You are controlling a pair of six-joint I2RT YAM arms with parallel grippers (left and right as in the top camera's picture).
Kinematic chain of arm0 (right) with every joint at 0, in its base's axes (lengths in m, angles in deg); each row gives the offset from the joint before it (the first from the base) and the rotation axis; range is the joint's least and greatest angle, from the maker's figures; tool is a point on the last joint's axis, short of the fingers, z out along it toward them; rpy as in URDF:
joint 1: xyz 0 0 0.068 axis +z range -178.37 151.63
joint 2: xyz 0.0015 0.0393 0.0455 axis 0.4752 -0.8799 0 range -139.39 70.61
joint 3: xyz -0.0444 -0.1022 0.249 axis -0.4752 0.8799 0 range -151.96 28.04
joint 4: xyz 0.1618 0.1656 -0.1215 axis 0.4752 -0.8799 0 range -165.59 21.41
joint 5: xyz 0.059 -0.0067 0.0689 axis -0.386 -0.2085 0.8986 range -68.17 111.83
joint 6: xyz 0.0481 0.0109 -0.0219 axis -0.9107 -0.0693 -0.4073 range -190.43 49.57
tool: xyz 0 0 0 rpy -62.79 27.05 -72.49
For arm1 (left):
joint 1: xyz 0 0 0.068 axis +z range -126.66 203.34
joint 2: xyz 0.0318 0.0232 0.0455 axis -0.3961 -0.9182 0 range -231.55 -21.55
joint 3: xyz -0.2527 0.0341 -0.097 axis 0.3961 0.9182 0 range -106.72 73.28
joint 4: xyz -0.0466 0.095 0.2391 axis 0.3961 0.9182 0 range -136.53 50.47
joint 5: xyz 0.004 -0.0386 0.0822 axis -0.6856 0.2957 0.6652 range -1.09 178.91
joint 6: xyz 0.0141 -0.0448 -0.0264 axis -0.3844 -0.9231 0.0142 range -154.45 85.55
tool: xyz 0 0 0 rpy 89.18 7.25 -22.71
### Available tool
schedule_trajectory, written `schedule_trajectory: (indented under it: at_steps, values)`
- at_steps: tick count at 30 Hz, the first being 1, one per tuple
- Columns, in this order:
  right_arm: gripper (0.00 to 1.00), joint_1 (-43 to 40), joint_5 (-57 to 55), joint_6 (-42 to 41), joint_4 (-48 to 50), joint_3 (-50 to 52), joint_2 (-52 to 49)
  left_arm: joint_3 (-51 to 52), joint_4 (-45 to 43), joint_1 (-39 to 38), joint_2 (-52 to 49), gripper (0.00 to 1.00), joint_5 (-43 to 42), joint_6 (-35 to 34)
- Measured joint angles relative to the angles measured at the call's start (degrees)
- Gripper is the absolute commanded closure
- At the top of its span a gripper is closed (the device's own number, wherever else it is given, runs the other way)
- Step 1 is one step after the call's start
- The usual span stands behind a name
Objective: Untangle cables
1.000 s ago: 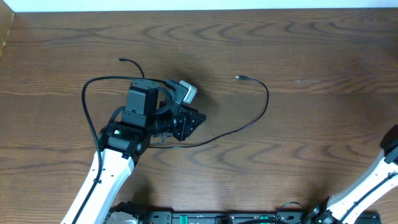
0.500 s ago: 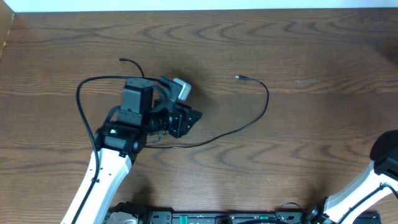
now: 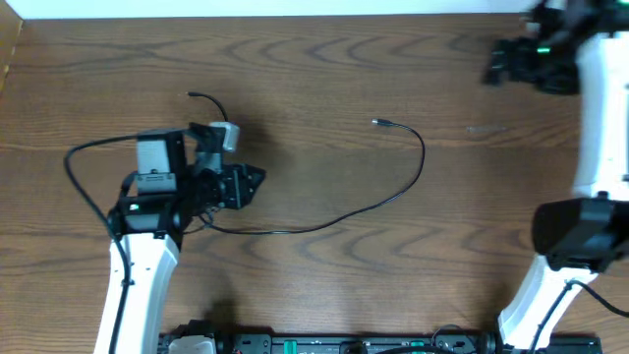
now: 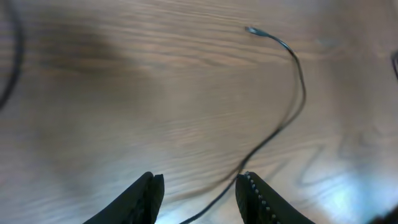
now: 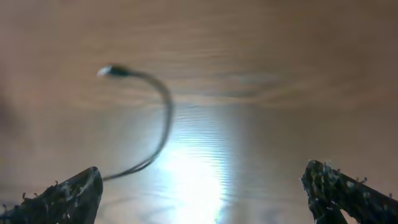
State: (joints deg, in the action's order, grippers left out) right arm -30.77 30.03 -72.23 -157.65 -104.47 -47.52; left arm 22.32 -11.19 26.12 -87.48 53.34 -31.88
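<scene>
I am holding the left gripper (image 4: 199,183) well above the table, left of centre. Its jaws are apart, with one thin black cable (image 3: 421,162) lying on the table below them, probably so I can draw it straight. The plug tip (image 3: 376,123) is lying mid-table. The right gripper (image 5: 202,186) is moving by the far right corner, spread wide and clear of the cable. Another thin end (image 3: 194,95) is showing; no white cord is.

Overhead: my table (image 3: 393,59) evenly lit, sharp, faint shadows.
Left wrist: smeared blur, pale glare lower right.
Right wrist: cable (image 5: 167,118) out of focus, bright central glare.
</scene>
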Motion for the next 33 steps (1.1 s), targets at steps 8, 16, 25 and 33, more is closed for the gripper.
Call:
schedule_trajectory:
  at_steps: [8, 16, 25, 33]
  values:
    - [0.01, 15.2, 0.2, 6.7, 0.8, 0.5, 0.0, 0.0, 1.2, 7.2, 3.9, 0.57, 1.9, -1.3]
    - [0.01, 26.8, 0.1, 11.8, 4.0, 8.8, 0.0, 0.0, 2.3, 14.5, 7.6, 0.57, 3.1, -3.5]
    - [0.01, 36.9, 1.2, 14.9, 13.4, 22.5, 0.0, 0.0, 5.6, 18.1, 8.2, 0.57, 5.9, -4.3]
    - [0.01, 45.1, 8.5, 20.1, 15.7, 28.4, 0.0, 0.0, 6.5, 18.2, 8.2, 0.57, 6.0, -4.3]
